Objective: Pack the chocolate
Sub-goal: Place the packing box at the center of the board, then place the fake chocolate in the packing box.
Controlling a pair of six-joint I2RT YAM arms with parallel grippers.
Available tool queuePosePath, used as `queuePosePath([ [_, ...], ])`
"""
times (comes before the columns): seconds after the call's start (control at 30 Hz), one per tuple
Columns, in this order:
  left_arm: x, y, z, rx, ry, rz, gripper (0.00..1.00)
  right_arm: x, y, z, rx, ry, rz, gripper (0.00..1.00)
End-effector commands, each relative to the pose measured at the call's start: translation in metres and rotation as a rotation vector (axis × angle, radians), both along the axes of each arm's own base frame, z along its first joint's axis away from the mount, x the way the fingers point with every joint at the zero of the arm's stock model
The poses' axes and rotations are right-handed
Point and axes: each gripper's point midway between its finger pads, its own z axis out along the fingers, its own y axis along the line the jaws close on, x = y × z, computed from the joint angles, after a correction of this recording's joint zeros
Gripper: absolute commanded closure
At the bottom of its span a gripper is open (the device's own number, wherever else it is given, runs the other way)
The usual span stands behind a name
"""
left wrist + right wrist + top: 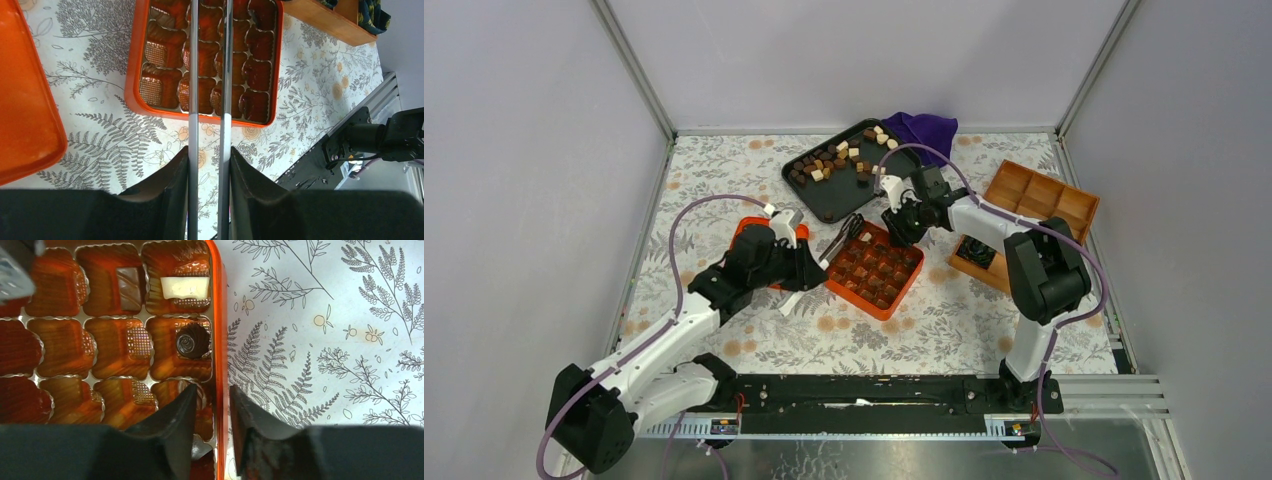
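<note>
Chocolate pieces lie on a black tray at the back. An orange compartment box sits mid-table. The right wrist view shows a brown piece, a white piece and a dark round piece in its cells. My left gripper is shut on metal tongs that reach over the box; their tips are at its back-left part. My right gripper straddles the box wall, jaws close on either side.
An orange lid lies left of the box under my left arm. A wooden divided box with dark rolls stands at the right. A purple cloth lies behind the tray.
</note>
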Motion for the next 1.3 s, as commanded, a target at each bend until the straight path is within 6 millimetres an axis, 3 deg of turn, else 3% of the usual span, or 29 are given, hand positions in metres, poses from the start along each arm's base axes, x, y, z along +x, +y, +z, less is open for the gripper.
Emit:
queuePosePath([
  [0.0,-0.001,-0.013,0.017,-0.062,0.003,-0.04,1.0,0.006,0.008,0.018,0.07,-0.013,0.005,0.57],
  [0.1,-0.003,-0.016,0.017,-0.065,0.013,-0.056,1.0,0.008,0.0,0.037,0.094,-0.019,0.007,0.46],
  [0.27,-0.003,-0.019,0.016,-0.051,0.084,-0.034,1.0,-0.001,-0.025,0.079,0.171,-0.038,0.031,0.38],
  [0.43,-0.007,-0.022,0.008,0.031,0.168,-0.009,1.0,-0.015,-0.053,0.099,0.269,-0.052,0.002,0.29],
  [0.7,-0.004,-0.029,0.009,0.167,0.169,-0.007,1.0,-0.02,-0.07,0.091,0.314,-0.03,-0.045,0.24],
  [1.27,-0.004,-0.042,0.002,0.252,0.168,-0.002,0.97,-0.018,-0.068,0.09,0.35,0.001,-0.058,0.23],
])
